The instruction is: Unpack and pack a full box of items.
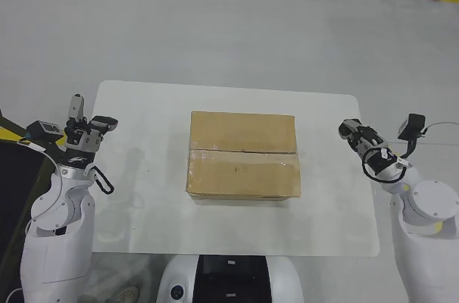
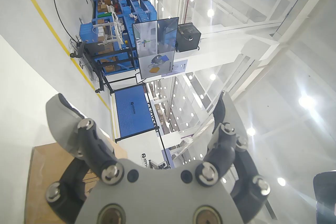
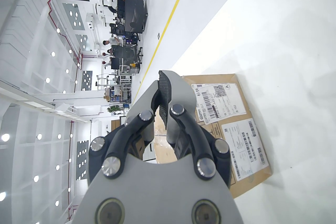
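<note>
Both arms beside box [image 1: 243,154]: left fingers [image 2: 63,117] wide apart, right fingers [image 3: 179,88] together, empty.

Box [image 1: 243,155] sits mid-table [image 1: 138,220], between both arms.

Obstacle: closed brown cardboard box [image 1: 243,155], flaps flat, mid white counter [image 1: 138,220].
Left passage: wide counter stretch between box and left gripper [image 1: 93,112], fingers spread, at the counter's edge.
Right passage: narrower stretch between box and right gripper [image 1: 346,127], fingers pressed together.
Above box: open.
</note>
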### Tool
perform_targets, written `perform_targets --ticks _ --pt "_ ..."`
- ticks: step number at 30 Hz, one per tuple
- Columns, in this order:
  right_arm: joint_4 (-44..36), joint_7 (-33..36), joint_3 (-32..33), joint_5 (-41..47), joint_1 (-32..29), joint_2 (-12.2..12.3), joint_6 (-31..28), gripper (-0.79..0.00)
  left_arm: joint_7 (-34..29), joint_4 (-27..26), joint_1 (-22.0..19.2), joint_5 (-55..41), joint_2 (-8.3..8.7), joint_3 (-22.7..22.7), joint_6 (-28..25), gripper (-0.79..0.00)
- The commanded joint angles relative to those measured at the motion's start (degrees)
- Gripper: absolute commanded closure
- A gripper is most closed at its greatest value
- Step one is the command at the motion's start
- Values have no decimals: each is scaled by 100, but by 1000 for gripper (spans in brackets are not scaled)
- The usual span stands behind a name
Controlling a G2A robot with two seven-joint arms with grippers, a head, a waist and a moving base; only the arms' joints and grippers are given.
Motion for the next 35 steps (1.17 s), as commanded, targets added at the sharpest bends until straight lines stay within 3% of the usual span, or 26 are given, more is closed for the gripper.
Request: perform_targets --ticks 1,5,6,11,15,35 --pt "24 -43 41 33 -9 5 -18 -785 0 0 0 0 0 0 0 -785" --pt "44 -75 71 93 -10 8 -46 -785 0 0 0 0 0 0 0 -785" --pt "43 -76 71 89 -11 8 -45 -470 0 0 0 0 0 0 0 -785" --pt "44 -76 72 94 -10 8 -47 -692 0 0 0 0 0 0 0 -785" --pt "44 -75 71 93 -10 8 -46 -772 0 0 0 0 0 0 0 -785" --pt "44 -75 71 93 -10 8 -46 -785 0 0 0 0 0 0 0 -785"
